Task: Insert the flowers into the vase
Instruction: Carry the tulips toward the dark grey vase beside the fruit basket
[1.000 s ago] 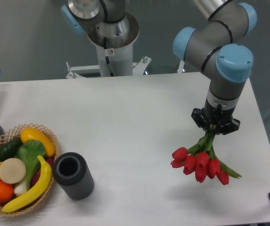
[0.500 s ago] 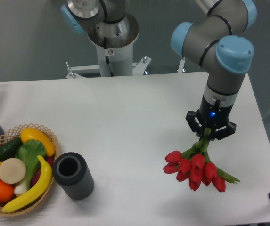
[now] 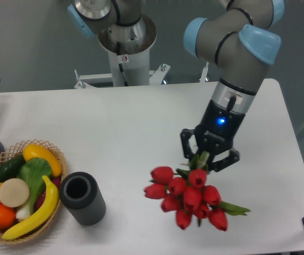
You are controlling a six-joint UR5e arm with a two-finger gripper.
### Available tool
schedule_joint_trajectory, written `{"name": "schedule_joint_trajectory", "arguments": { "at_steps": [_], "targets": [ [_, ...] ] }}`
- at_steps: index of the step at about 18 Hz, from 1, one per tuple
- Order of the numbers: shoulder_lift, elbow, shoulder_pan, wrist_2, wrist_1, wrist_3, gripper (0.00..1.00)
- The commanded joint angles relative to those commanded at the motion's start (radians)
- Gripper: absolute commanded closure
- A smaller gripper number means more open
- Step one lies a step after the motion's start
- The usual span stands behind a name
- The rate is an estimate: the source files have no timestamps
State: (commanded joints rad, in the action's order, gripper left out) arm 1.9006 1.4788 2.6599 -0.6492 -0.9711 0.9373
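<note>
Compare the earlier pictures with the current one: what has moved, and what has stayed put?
The end effector, holding the flowers by their stems throughout, has carried them left across the table toward the vase. The vase and the fruit basket have not moved.

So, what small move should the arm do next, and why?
Probably carry the flowers further left toward the vase. The gripper holds them by the stems, buds hanging down, above the table and well right of the vase, whose opening is empty.
</note>
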Motion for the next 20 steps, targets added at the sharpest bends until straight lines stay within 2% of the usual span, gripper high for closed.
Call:
{"name": "schedule_joint_trajectory", "arguments": {
  "at_steps": [2, 7, 13, 15, 20],
  "targets": [
    [-0.002, 0.008, 0.0, 0.052, 0.025, -0.017, 0.97],
    [-0.003, 0.017, -0.015, 0.095, 0.129, -0.092, 0.97],
    [-0.002, 0.031, -0.055, 0.129, 0.147, -0.107, 0.97],
    [-0.002, 0.032, -0.072, 0.152, 0.17, -0.109, 0.97],
    [0.017, 0.035, -0.072, 0.39, 0.176, -0.104, 0.94]
  ]
}}
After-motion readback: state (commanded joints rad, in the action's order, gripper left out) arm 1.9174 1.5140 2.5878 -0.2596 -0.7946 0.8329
